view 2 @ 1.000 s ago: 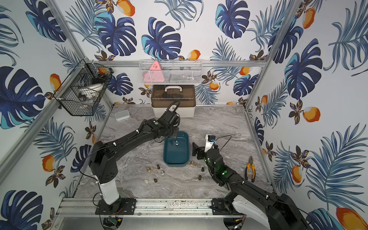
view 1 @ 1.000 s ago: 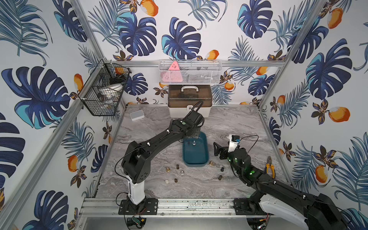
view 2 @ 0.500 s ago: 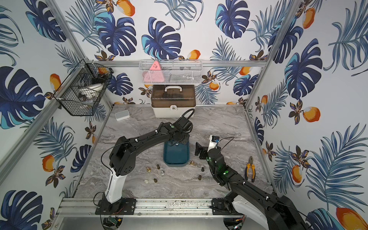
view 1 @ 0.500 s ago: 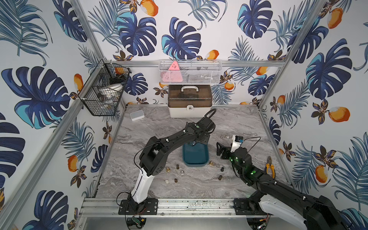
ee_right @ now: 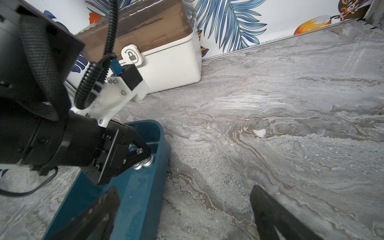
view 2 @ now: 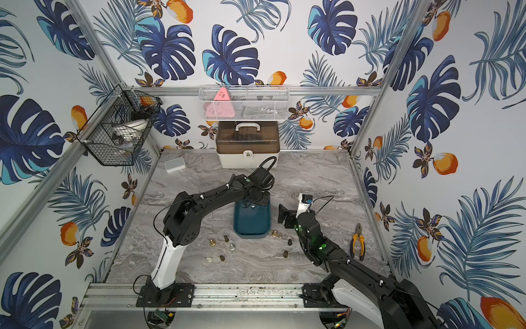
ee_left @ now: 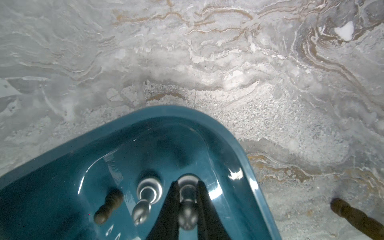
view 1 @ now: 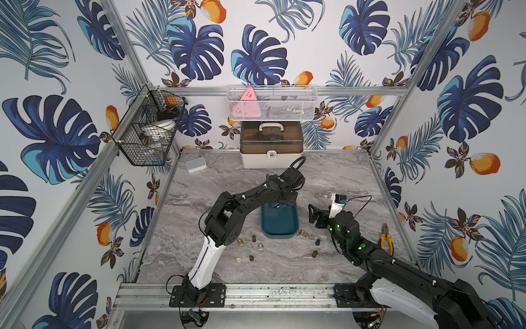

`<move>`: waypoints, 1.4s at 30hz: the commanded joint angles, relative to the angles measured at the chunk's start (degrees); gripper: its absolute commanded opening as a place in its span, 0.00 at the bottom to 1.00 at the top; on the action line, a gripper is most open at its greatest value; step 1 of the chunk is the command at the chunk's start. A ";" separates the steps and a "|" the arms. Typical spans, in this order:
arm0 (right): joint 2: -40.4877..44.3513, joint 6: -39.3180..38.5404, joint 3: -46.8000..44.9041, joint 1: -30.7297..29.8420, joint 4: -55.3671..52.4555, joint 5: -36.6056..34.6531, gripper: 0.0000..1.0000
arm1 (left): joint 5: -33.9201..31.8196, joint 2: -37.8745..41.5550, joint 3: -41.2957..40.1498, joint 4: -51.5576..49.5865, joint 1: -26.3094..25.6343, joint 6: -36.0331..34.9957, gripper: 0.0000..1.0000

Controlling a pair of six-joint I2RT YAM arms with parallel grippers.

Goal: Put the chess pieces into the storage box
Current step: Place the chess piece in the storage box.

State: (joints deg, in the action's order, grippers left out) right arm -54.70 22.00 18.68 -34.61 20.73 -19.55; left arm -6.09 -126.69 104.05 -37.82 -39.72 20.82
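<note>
"While clamped on a silver pawn (ee_left: pixel 187 212), where does the left gripper (ee_left: pixel 187 184) stand?"
"Low inside the storage box (ee_left: pixel 187 116), far end. Placing step: release, lift clear. Right gripper (view 1: pixel 314 213) spread wide, empty, alongside."

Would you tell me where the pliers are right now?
In both top views the pliers lie on the table's right side, beside the right arm.

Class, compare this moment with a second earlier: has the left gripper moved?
Yes. In a top view the left gripper has swung away from the white case, toward the front, and is now over the storage box's far end, shut on a silver chess piece.
</note>
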 commanded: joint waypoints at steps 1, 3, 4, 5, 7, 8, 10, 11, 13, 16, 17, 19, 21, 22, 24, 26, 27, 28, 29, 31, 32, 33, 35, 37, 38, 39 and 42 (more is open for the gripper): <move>-0.09 0.15 0.31 -0.02 0.68 0.08 1.00 | 0.37 -0.62 0.64 0.36 0.02 -0.69 0.14; 0.18 0.19 0.15 0.03 0.93 0.04 1.00 | 0.12 -0.83 0.61 0.43 0.02 -0.67 0.14; 0.27 0.10 0.00 -0.02 1.01 0.04 1.00 | 0.03 -0.96 0.50 0.63 0.04 -0.73 0.14; 0.38 0.15 -0.09 -0.01 1.19 0.09 1.00 | -0.06 -1.09 0.46 0.64 0.02 -0.73 0.14; 0.56 0.19 -0.13 -0.02 1.24 0.29 1.00 | -0.70 -1.60 0.60 0.45 0.04 -0.85 0.14; 0.49 0.15 -0.13 -0.02 1.24 0.47 1.00 | -0.68 -1.83 0.55 0.53 0.08 -0.87 0.14; 0.46 0.15 -0.06 0.00 1.27 0.54 1.00 | -0.86 -2.01 0.50 0.75 0.07 -0.87 0.14; 0.39 0.06 -0.13 -0.02 1.34 0.58 1.00 | -1.07 -2.06 0.30 0.97 0.01 -0.85 0.14; 0.44 0.03 -0.05 0.03 1.25 0.62 1.00 | -1.45 -1.97 0.02 1.30 0.04 -0.78 0.14; 0.82 0.06 -0.22 -0.02 1.48 0.86 1.00 | -1.81 -1.99 -0.27 1.92 0.13 -0.69 0.14; 0.98 0.06 -0.32 -0.02 1.59 0.92 1.00 | -1.81 -2.06 -0.34 2.09 0.10 -0.69 0.14; 1.17 0.02 -0.35 -0.02 1.51 1.01 1.00 | -2.08 -2.09 -0.43 2.39 0.17 -0.69 0.15; 1.11 -0.03 -0.31 -0.02 1.49 1.18 1.00 | -2.03 -2.14 -0.63 2.56 0.17 -0.68 0.15; 1.16 -0.03 -0.33 -0.02 1.49 1.14 1.00 | -1.91 -1.98 -0.69 2.82 0.14 -0.69 0.15; 0.86 -0.07 -0.14 -0.02 1.26 1.27 1.00 | -2.08 -1.59 -1.18 3.25 0.09 -0.52 0.16; 0.71 -0.03 0.05 -0.02 1.29 1.51 1.00 | -2.52 -1.12 -1.56 3.58 0.17 -0.52 0.16; 0.64 -0.03 -0.04 -0.02 1.35 1.77 1.00 | -2.61 -0.92 -1.74 3.87 0.17 -0.60 0.16; 0.63 -0.03 -0.12 -0.02 1.62 1.87 1.00 | -2.84 -0.84 -1.83 3.85 0.17 -0.64 0.17; 0.54 -0.03 -0.20 -0.02 1.83 2.05 1.00 | -2.97 -0.75 -2.04 4.02 0.17 -0.70 0.17; 0.40 -0.03 -0.13 -0.02 1.86 2.07 1.00 | -3.11 -0.46 -2.49 4.59 0.09 -0.62 0.19; 0.30 -0.07 -0.05 -0.02 1.65 2.08 1.00 | -2.94 -0.48 -2.61 4.80 0.17 -0.68 0.20; 0.28 -0.16 0.04 -0.01 1.66 2.23 1.00 | -2.84 -0.57 -2.71 4.86 0.15 -0.60 0.21; -0.01 -0.12 0.26 0.00 1.33 2.27 1.00 | -2.79 -0.82 -2.71 4.82 0.16 -0.62 0.22; -0.06 -0.11 0.22 -0.02 1.54 2.41 1.00 | -2.80 -0.75 -2.74 4.73 0.17 -0.52 0.24; -0.04 -0.11 0.22 0.05 1.59 2.40 1.00 | -2.47 -0.67 -3.01 5.01 0.10 -0.66 0.24; -0.06 -0.11 0.16 -0.01 1.60 2.49 1.00 | -2.39 -0.52 -3.19 5.12 0.17 -0.53 0.25; -0.30 -0.13 0.18 -0.02 1.93 2.66 1.00 | -2.27 -0.32 -3.32 5.22 0.16 -0.43 0.27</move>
State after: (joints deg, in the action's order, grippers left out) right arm -54.78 22.00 18.52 -34.59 21.06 -17.23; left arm -8.32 -127.76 100.79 -33.21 -39.70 20.80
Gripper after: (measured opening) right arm 0.998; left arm 0.259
